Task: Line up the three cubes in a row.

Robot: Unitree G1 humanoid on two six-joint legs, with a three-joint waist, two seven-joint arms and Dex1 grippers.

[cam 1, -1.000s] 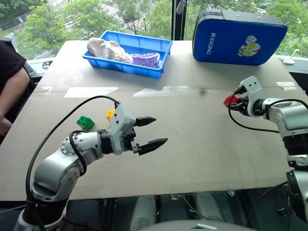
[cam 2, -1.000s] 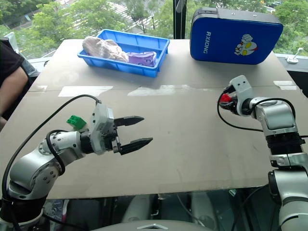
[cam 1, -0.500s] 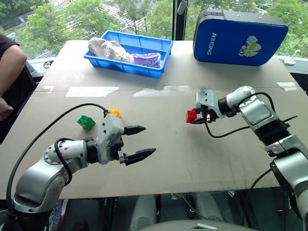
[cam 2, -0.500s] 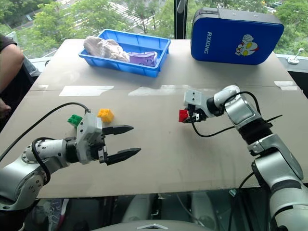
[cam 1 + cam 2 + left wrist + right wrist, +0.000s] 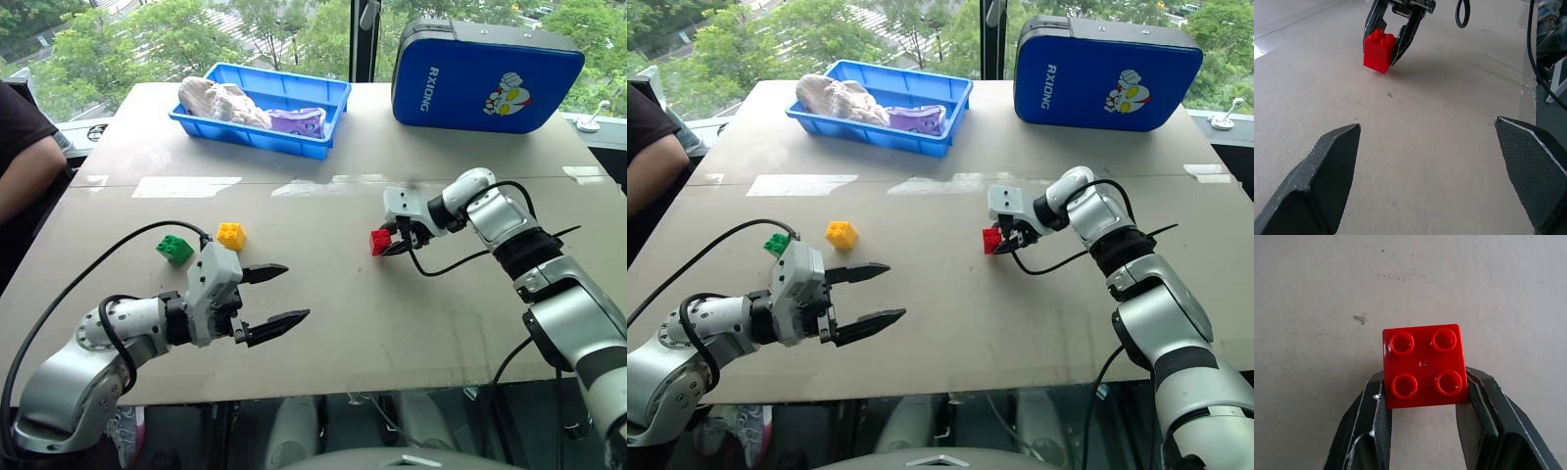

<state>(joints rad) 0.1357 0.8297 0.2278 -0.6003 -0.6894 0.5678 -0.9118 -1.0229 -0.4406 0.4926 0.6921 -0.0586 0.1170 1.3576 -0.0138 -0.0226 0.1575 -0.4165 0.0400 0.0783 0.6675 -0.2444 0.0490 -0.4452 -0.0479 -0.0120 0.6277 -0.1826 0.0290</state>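
Note:
The red cube (image 5: pixel 380 241) is near the middle of the table, low over the tabletop, and my right gripper (image 5: pixel 389 244) is shut on it from the right. The right wrist view shows its four studs facing up (image 5: pixel 1424 364) between the two fingers. Whether it touches the table I cannot tell. The yellow cube (image 5: pixel 231 235) and green cube (image 5: pixel 174 249) lie side by side on the left half of the table. My left gripper (image 5: pixel 294 291) hangs open and empty near the front edge, nearer than those two cubes. The left wrist view looks across at the red cube (image 5: pixel 1379 50).
A blue tray (image 5: pixel 294 144) with a pale bundle and a purple item stands at the back left. A blue case (image 5: pixel 485 73) stands at the back right. A person's arm (image 5: pixel 24 176) rests at the table's left edge.
My right gripper carried the red cube from the right side leftward and down to the table's middle, its wrist turning downward. My left gripper drew back toward the near left, uncovering the yellow cube.

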